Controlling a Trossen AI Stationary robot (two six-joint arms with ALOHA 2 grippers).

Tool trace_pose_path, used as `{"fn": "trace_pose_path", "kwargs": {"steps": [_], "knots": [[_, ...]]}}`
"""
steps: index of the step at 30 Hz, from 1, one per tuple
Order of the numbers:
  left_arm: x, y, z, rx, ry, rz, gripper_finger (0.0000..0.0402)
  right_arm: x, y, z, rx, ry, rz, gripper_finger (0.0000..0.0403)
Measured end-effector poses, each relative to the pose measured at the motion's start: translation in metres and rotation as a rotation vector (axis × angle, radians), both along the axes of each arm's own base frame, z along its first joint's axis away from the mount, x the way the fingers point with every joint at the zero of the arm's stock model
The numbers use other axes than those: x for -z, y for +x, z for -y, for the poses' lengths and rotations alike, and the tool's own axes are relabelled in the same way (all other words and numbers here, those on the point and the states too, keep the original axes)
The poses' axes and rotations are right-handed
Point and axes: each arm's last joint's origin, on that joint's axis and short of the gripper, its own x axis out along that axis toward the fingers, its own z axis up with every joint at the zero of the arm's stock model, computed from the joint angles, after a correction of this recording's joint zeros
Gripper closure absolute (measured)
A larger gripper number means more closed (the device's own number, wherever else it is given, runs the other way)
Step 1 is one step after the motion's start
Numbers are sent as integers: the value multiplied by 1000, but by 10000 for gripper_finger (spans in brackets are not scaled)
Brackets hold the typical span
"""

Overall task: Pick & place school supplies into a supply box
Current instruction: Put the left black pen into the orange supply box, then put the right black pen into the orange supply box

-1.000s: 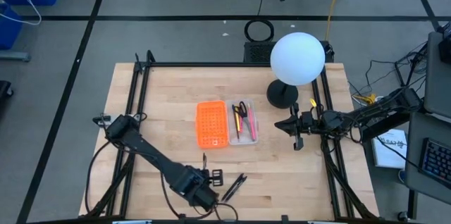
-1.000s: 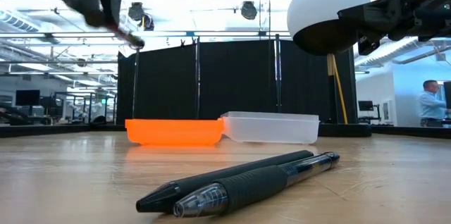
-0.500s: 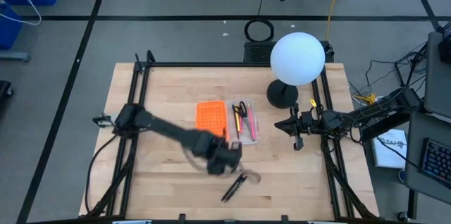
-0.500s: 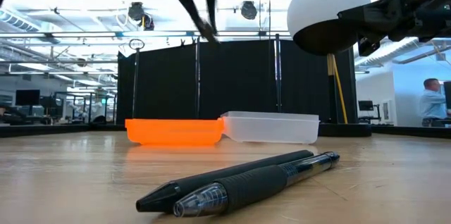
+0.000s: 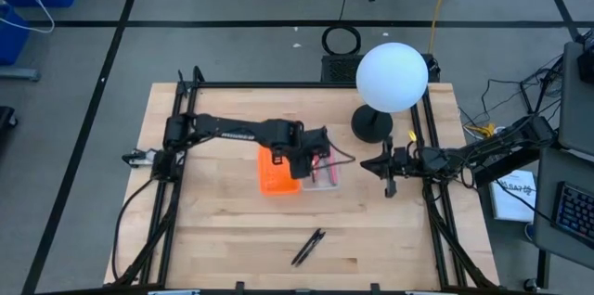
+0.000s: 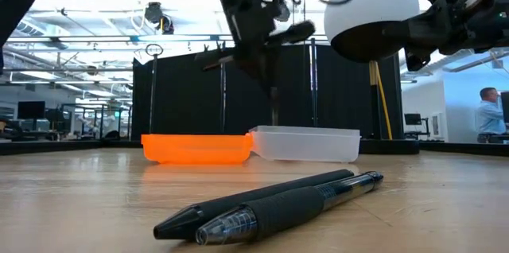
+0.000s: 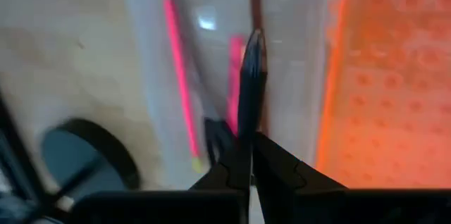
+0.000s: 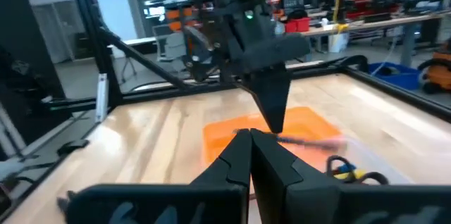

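Observation:
My left gripper hangs over the supply box and is shut on a black pen. The box lies open mid-table, an orange half joined to a clear half. Pink pens and small scissors lie in the clear half. Two more black pens lie side by side on the wood near the front edge. My right gripper waits shut and empty at the table's right side. My left gripper pinches one end of the black pen between its two fingertips. The fingers come from above, slanting steeply down, and the pen runs on along their line. It hangs nearly upright, its lower tip clear above the clear half.
A white globe lamp on a dark round foot stands at the far right, close to the box. A black frame rail runs along the table's sides. Bare wood lies left of the two loose pens.
My left gripper has swung from the near edge toward the far edge and to the right, carrying the black pen, and now hangs over the supply box. The pen has gone from slanting to nearly upright. The two pens on the table have stayed put.

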Motion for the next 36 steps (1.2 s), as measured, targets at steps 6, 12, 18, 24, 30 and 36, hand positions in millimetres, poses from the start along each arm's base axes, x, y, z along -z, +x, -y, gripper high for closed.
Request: {"fn": "trace_pose_path", "kwargs": {"steps": [6, 12, 18, 24, 30, 36], "knots": [[13, -4, -18, -45, -54, -17, 398, 0, 0, 2, 78, 1, -2, 399], [32, -5, -19, -24, -47, 8, 395, 0, 0, 4, 130, -7, 2, 399], [29, -3, -18, -63, -64, 56, 393, 0, 0, 4, 130, -47, -3, 399], [-43, -43, -31, -262, -182, 157, 398, -1, 0, 4, 128, -47, 2, 399], [-92, -135, -70, -420, -696, 445, 399, -3, -1, 4, 129, -73, 16, 399], [-69, -191, -82, -835, -1147, 641, 399, -3, -1, 4, 130, -112, 12, 399]]}}
